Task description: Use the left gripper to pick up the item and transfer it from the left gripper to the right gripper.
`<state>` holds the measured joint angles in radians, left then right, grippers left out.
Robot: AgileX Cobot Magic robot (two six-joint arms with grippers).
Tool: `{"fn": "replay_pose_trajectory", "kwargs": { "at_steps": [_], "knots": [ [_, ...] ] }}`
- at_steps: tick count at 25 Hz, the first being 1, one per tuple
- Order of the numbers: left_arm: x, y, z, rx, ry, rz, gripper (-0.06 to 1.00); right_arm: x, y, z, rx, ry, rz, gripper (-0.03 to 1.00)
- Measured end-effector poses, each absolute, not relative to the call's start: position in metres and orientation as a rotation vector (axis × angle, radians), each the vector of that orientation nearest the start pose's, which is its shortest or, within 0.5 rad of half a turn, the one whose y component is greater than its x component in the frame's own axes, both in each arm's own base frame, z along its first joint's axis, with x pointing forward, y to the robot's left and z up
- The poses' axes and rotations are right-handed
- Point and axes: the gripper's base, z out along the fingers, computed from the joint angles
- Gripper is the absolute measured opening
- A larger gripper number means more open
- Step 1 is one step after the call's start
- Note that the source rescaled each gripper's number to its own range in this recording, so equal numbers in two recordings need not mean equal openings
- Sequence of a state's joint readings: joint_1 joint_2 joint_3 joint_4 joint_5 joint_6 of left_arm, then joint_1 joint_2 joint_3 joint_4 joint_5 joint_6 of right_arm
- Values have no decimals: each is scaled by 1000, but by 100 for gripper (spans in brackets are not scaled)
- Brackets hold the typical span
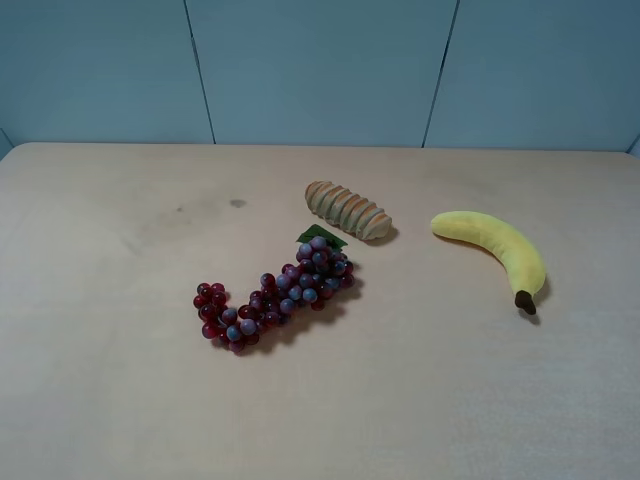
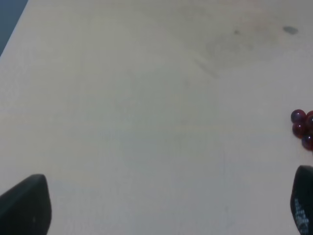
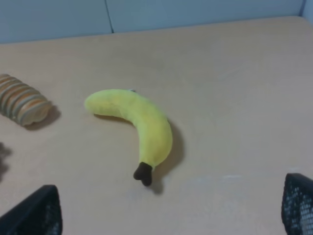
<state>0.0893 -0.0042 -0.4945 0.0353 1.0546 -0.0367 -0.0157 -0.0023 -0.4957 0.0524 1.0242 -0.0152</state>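
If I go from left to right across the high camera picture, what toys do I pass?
Red-purple plastic grape bunch → ridged tan toy bread loaf → curved yellow plush banana, lying apart on the far right.

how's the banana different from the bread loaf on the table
The banana is smooth, plain yellow and curved, ending in a dark brown stem tip; the bread is ridged, tan with darker stripes, and straight. The banana looks longer and lies on the right side of the table; the bread lies near the middle. Both lie flat, untouched.
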Motion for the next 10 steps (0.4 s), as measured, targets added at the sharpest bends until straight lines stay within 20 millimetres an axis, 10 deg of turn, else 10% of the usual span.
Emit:
{"fn": "replay_pose_trajectory", "kwargs": {
  "at_steps": [10],
  "knots": [
    [-5, 2, 276, -130, 2036, 75, 100, -3, 4, 279, -1, 2009, 43, 100]
  ]
}}
